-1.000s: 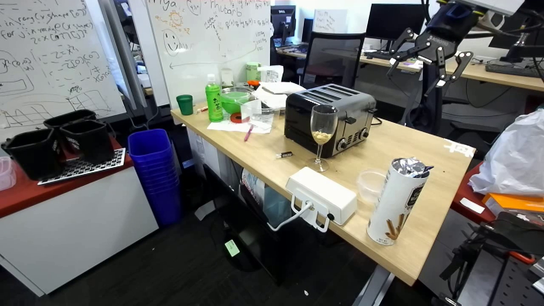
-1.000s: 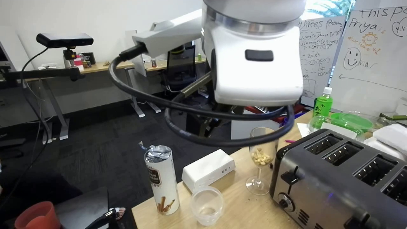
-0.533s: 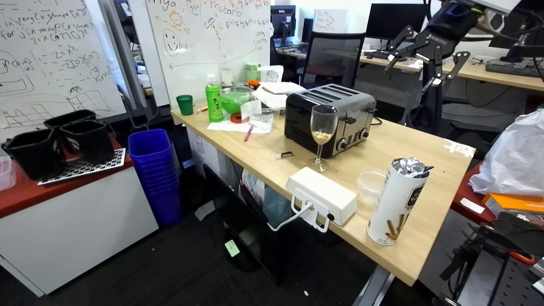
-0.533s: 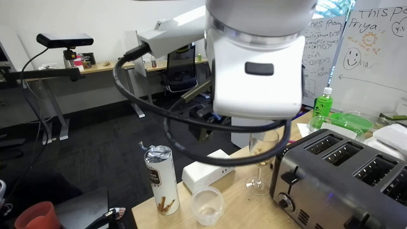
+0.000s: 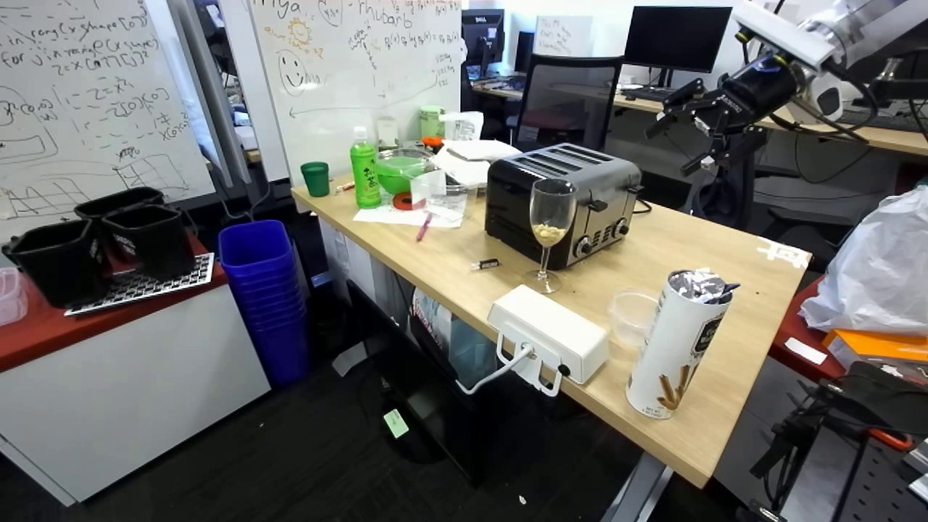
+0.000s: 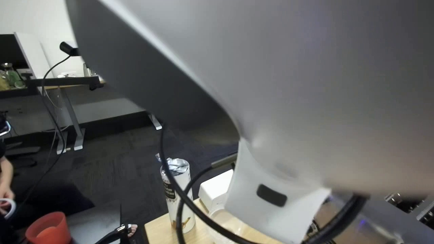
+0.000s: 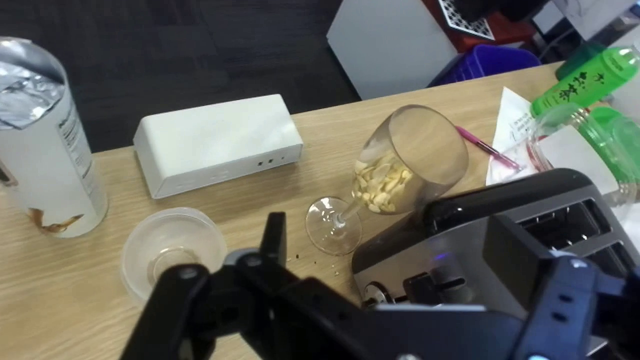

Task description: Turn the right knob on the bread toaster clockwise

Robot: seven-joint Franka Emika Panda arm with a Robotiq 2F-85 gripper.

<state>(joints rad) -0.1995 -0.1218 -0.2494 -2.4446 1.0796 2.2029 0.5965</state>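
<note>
As the wrist view gives it, your black two-finger gripper [image 7: 392, 245] has its jaws wide apart. In an exterior view you have it hanging in the air, higher than the light wood counter [image 5: 696, 246] and apart from the box-shaped chrome-and-black four-slot toaster [image 5: 605, 185]. Toaster sits upright on the counter; its round right-hand knob [image 5: 620, 228], as you face the chrome front, is the farther of the two from a stemmed clear glass [image 7: 400, 160]. That glass stands upright just beside the toaster, pale flat pieces [image 7: 382, 182] in it. At the counter edge you've got a white rectangular box [image 5: 549, 332]; near that, a low clear plastic cup [image 7: 165, 240] and a tall white cylindrical canister [image 5: 674, 355] with crumpled foil [image 5: 699, 285] in its mouth. Farther along: a white-capped green plastic bottle [image 5: 365, 174] and a thin magenta pen [image 5: 424, 227]. Heads up, your grey-white arm [image 6: 305, 84] covers most of the toaster in an exterior view.
</note>
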